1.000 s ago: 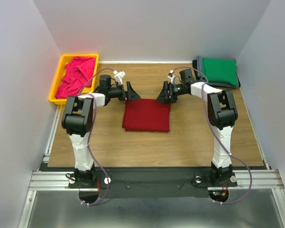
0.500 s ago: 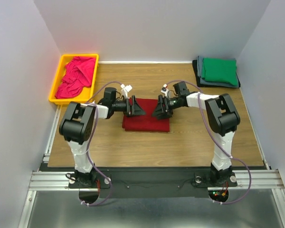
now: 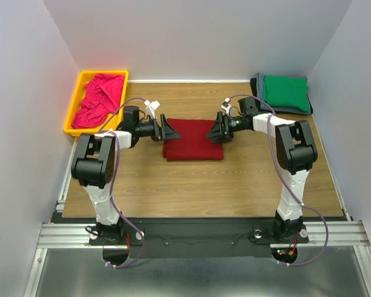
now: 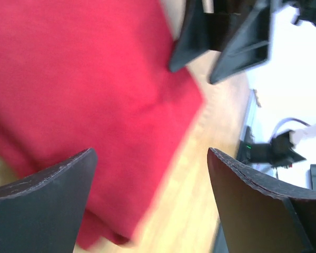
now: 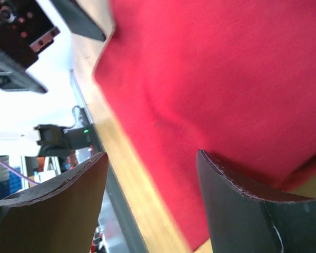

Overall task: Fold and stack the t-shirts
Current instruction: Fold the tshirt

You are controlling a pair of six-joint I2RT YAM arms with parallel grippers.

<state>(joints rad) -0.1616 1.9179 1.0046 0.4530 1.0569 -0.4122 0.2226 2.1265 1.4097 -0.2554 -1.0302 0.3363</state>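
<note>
As they flank the red t-shirt (image 3: 193,150), left end effector (image 3: 172,131) and right end effector (image 3: 211,135) gape empty.

Both arms look alike: white tubular links between chunky black joint housings, each on a black base bolted to the silver rail (image 3: 65,235). From that rail a thin purple cable loops up beside the left arm (image 3: 94,162), and another beside the right arm (image 3: 294,151). The left gripper (image 3: 170,130) and right gripper (image 3: 213,133) are matte black, with small white fittings behind them. Up close, the fingers (image 4: 42,205) are broad dark wedges with pale, slightly rough edges.
</note>
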